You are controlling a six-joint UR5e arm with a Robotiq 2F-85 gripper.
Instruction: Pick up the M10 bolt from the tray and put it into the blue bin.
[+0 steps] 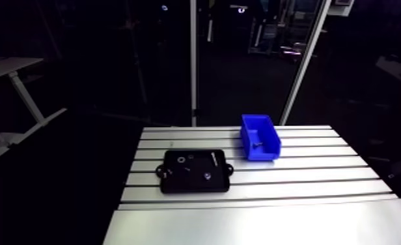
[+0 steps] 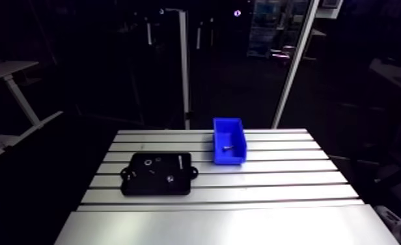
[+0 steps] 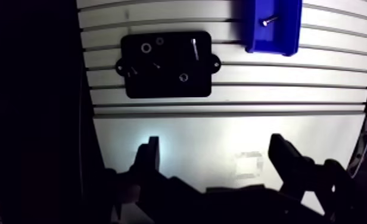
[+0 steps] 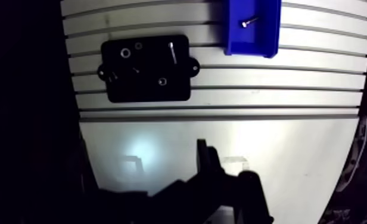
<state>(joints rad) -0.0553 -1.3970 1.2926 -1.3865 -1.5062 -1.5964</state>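
Slim metal bolt [image 3: 268,21] lies in the boxy blue bin [image 1: 265,153], centre-right in the arm view; gripper [image 3: 214,140] spread wide, empty.

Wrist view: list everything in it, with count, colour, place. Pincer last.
table: one, silver slotted aluminium, under everything.
tray: one, black, on the table, ahead of the pincer.
small parts: about six, metallic, in the tray; several rings and a long slim piece, too small to identify.
blue bin: one, blue, on the table beside the tray, not touching it.
bolt: one, metallic, lying inside the blue bin.
pincer: one, dark, fingers apart, nothing between them, over bare table.
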